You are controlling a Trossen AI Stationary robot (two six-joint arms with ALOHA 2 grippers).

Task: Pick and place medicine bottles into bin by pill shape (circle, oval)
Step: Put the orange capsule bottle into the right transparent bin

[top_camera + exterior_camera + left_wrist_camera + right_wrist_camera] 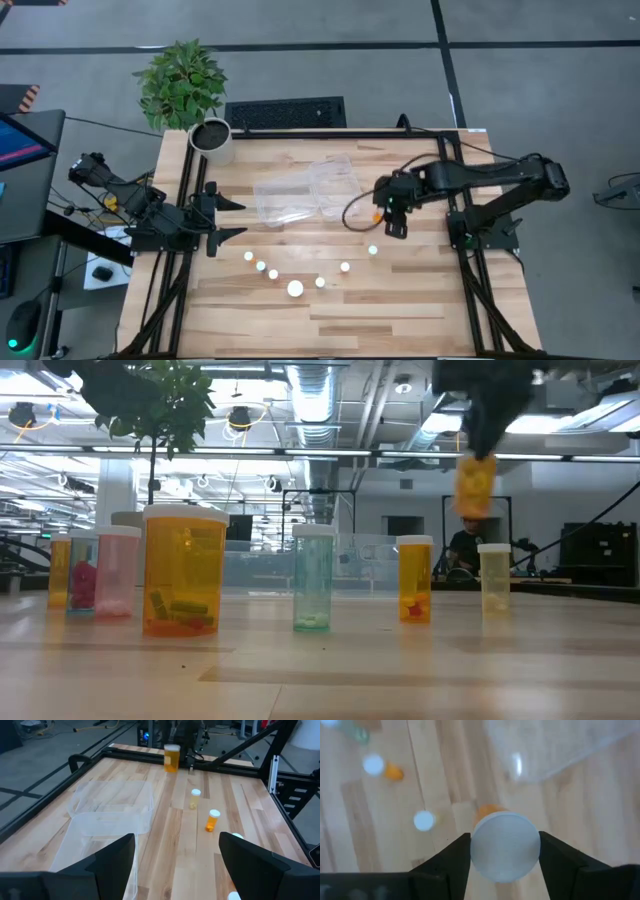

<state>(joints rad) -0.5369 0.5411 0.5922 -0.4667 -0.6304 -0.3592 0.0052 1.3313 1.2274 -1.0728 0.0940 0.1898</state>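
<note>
My right gripper (392,214) is shut on an orange medicine bottle (474,485) with a white cap, held in the air just right of the clear two-compartment bin (305,190). The bottle also shows in the left wrist view (171,758). Several more capped bottles stand upright on their bases in an arc on the wood nearer the front edge, among them a large one (295,289) and a small one (373,250). My left gripper (234,218) is open and empty at the table's left side, left of the bin. My right gripper pinches the bottle's round white cap (505,847) between its two fingers (456,860), one on each side. The fingers come from above, pointing down. The bottle hangs upright below them, its orange body (490,811) lifted clear of the table.
A white plant pot (212,140) with a green plant stands at the far left corner. A dark keyboard (285,112) lies beyond the far edge. Black frame rails (470,270) run along the table's left and right sides. In the low view a large bottle (185,568) stands closest.
</note>
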